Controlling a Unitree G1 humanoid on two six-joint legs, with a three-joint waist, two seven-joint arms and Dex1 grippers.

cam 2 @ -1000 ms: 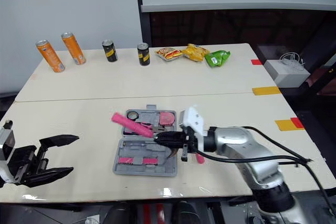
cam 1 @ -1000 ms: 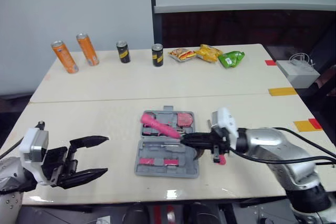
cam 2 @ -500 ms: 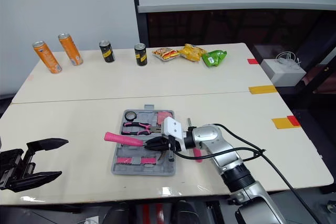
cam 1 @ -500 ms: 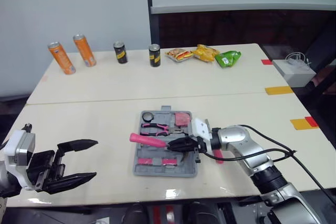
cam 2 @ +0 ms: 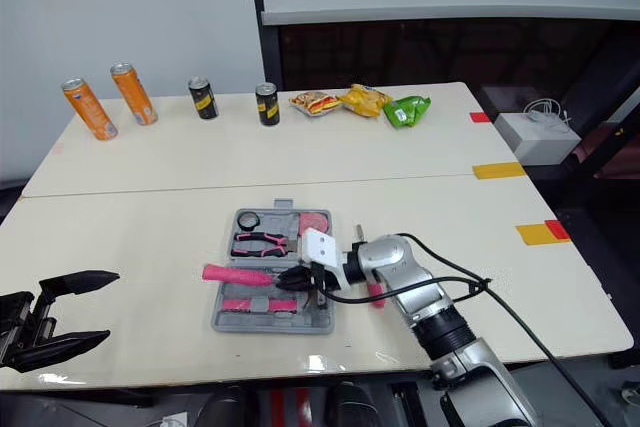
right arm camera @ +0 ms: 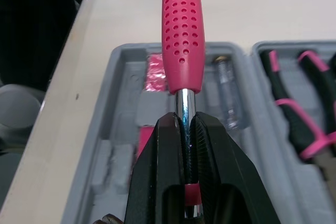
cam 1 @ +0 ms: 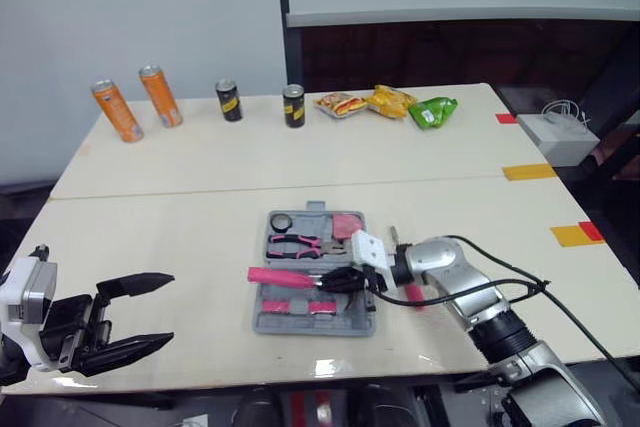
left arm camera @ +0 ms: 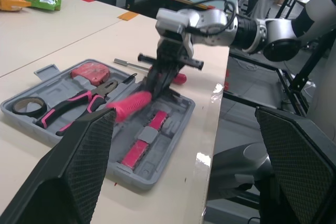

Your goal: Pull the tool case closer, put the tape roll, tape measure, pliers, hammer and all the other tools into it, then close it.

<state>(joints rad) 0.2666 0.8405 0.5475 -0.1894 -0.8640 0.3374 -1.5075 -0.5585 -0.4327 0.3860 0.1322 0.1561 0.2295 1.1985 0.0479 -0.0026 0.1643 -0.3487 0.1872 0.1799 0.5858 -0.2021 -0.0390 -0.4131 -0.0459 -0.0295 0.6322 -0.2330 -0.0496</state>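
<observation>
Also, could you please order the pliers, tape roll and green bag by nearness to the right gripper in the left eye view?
1. Pliers, in the tool case.
2. Tape roll, the case's far-left corner.
3. Green bag, on the far table.

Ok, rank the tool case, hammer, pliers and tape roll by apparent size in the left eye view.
1. tool case, clearly largest
2. hammer, only slightly longer than the pliers, so a close call
3. pliers
4. tape roll, smallest
</observation>
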